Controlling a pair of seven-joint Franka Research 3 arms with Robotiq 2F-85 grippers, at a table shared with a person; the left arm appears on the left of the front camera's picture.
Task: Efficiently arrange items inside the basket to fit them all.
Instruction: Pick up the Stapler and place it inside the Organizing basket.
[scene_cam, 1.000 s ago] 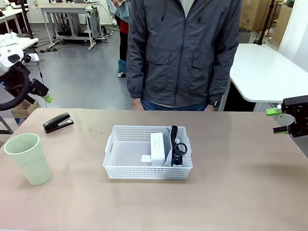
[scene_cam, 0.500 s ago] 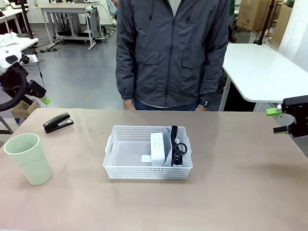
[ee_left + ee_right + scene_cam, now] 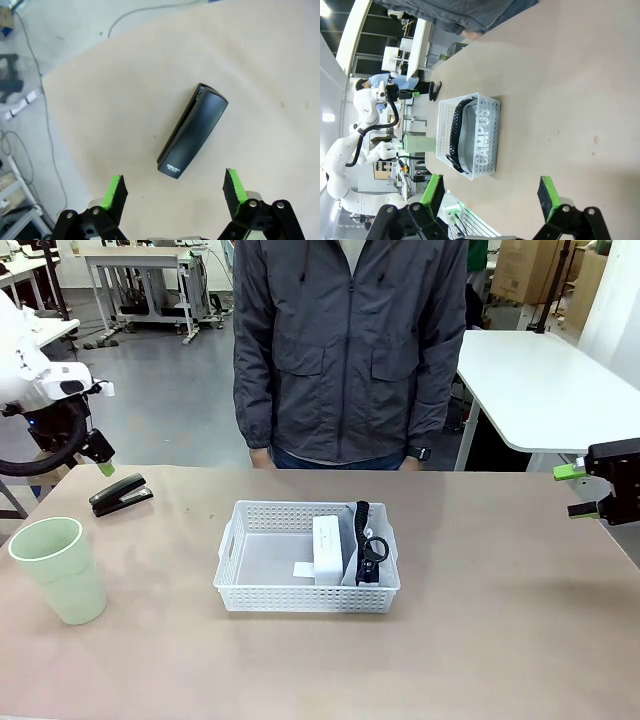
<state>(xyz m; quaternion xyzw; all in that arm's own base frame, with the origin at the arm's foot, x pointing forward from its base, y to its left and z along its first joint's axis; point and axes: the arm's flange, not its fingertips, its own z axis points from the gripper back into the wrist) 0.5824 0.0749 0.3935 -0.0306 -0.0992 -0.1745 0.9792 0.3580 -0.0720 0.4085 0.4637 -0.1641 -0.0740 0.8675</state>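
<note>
Green cup (image 3: 58, 570) beside stapler (image 3: 121, 494), outside basket (image 3: 305, 597)

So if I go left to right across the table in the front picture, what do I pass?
pale green cup → black stapler → white basket, and inside it small white box → grey pouch → right gripper

My left arm (image 3: 28, 368) comes in at the left edge, wrist bent over so the left end effector (image 3: 104, 465) points down. Its green-padded fingers (image 3: 114, 189) are spread wide, gripping nothing. The right end effector (image 3: 572, 492) hangs at the right edge, aimed sideways toward the middle, jaws also wide apart and empty.
</note>
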